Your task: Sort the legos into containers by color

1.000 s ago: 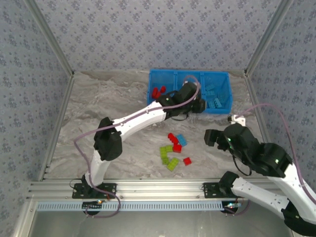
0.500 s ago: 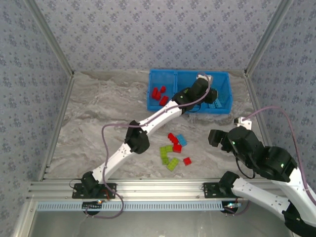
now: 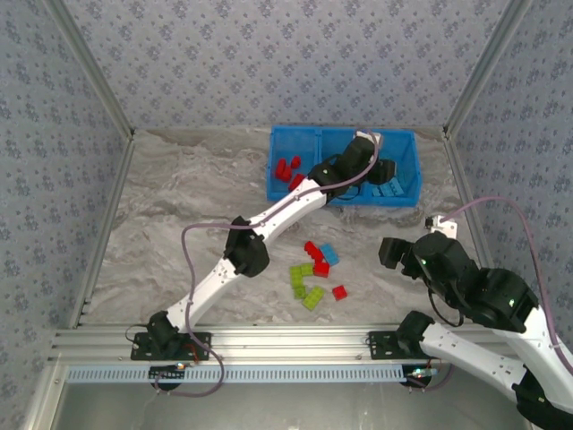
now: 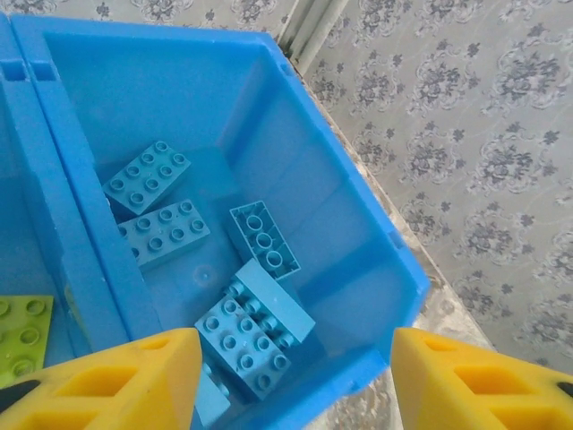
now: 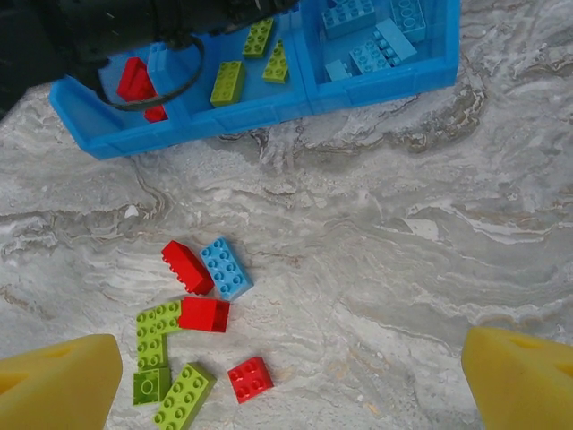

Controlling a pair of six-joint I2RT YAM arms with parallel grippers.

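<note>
Reaching the blue bin (image 3: 291, 134) from the near left is blocked by the left arm (image 3: 282, 206), stretched diagonally over it. Bare table (image 3: 170, 197) is found far left, plus between the loose bricks (image 3: 320, 268) and the bin.

I read this as a lab test cell: patterned wall panels (image 4: 483, 134) and an aluminium frame post (image 4: 313, 31) stand beyond my left fingers (image 4: 134, 376); a marbled tabletop (image 5: 376, 224) lies under the right fingers (image 5: 519, 376).

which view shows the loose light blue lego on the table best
The right wrist view: the light blue lego lies close and unobstructed, studs visible, beside a red lego. The top external view shows it small, next to red ones.
</note>
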